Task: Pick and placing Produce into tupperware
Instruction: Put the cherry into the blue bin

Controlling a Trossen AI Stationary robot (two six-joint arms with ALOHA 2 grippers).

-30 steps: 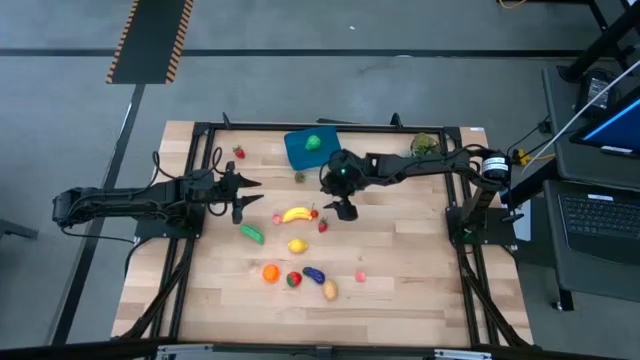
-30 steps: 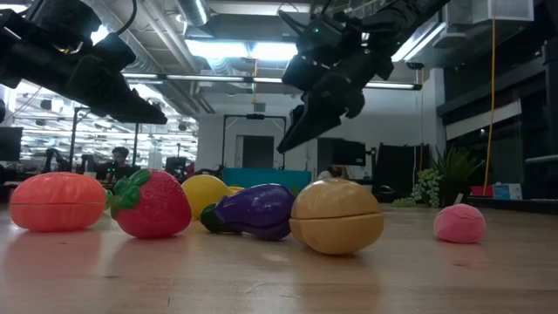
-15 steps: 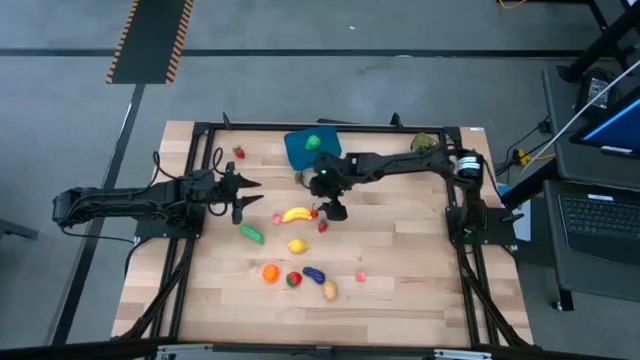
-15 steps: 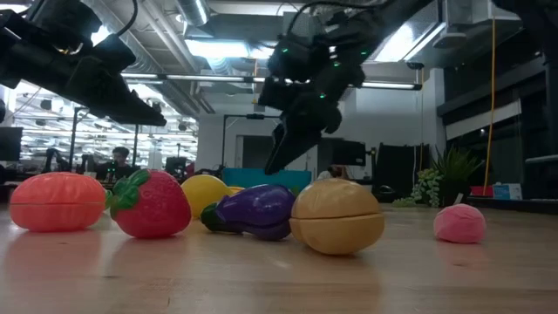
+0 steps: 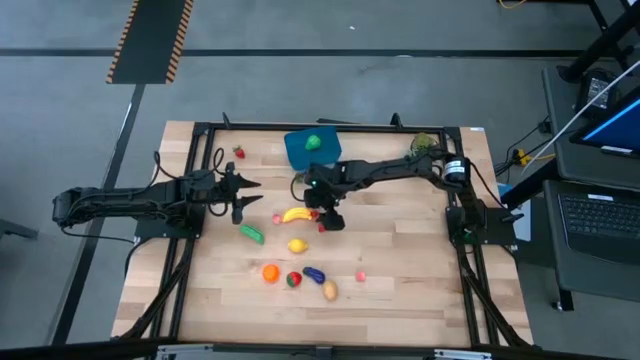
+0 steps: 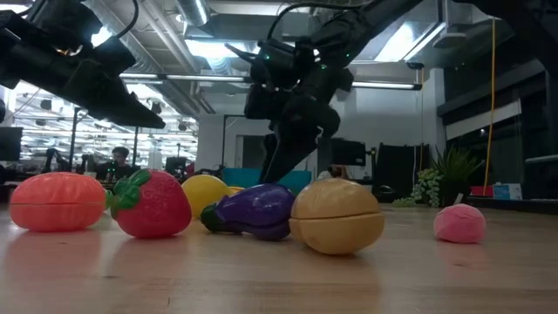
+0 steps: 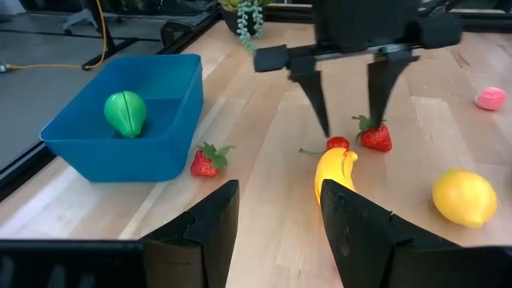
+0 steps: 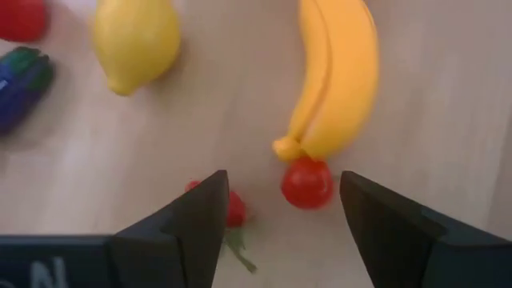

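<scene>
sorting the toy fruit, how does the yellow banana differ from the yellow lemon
The long, curved yellow plastic banana is slender, while the yellow plastic lemon is short, plump and oval with a pointed tip. The banana has a small red ball-shaped piece right at its end; the lemon lies apart from the other pieces. The right claw hangs open over the banana's end, not over the lemon. Both are smooth, yellow and lie on the wooden table, outside the blue rectangular plastic box.

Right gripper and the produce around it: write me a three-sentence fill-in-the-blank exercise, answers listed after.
1. The only piece inside the blue tupperware is coloured ____.
2. The right gripper hangs with open fingers over a small red piece touching the tip of the ____.
3. The left gripper holds ____.

Missing words: green; banana; nothing
</scene>
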